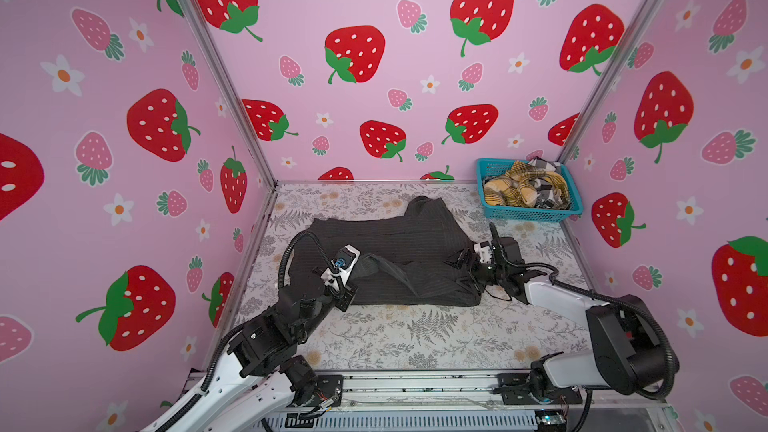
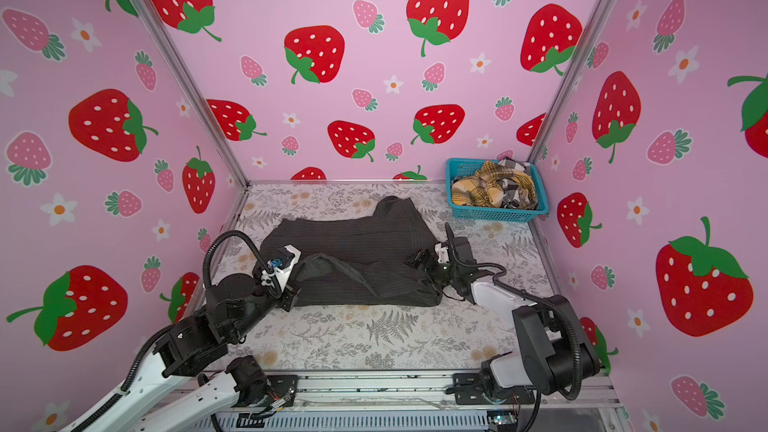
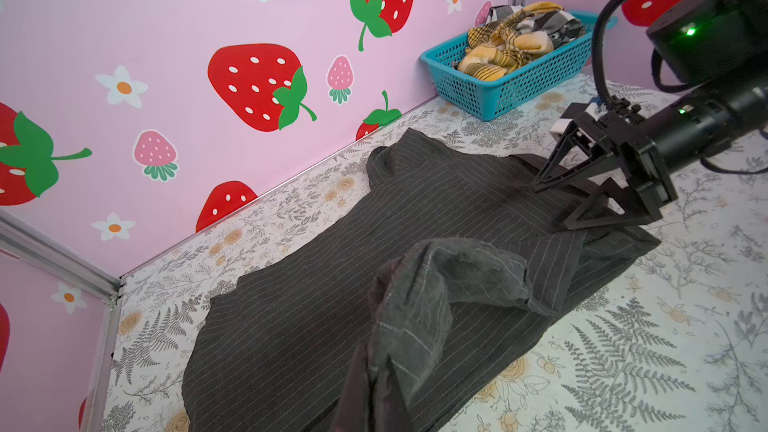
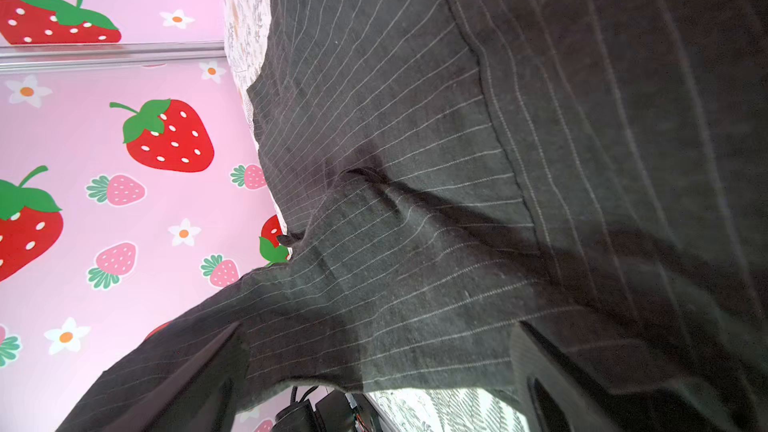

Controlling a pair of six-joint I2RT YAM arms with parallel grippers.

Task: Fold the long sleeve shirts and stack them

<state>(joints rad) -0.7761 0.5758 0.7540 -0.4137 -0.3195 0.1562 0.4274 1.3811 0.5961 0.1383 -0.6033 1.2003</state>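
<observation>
The dark charcoal pinstriped shirt (image 1: 399, 238) (image 2: 361, 234) lies spread on the floral table. My left gripper (image 1: 360, 270) (image 2: 302, 271) (image 3: 376, 369) is shut on a bunched fold of its cloth (image 3: 419, 305), which is raised above the shirt's near left part. My right gripper (image 1: 459, 270) (image 2: 424, 270) (image 3: 552, 207) stands open over the shirt's right edge, and the pinstriped cloth (image 4: 415, 184) fills the right wrist view. The mustard-yellow plaid shirt (image 1: 515, 191) (image 3: 498, 51) and the black-and-white checked shirt (image 1: 542, 164) (image 3: 557, 22) lie crumpled in the basket.
The turquoise mesh basket (image 1: 530, 213) (image 2: 496, 214) (image 3: 523, 85) stands in the far right corner against the strawberry walls. Bare floral tabletop (image 1: 415, 338) shows in front of the shirt. A metal rail (image 1: 415, 384) runs along the front edge.
</observation>
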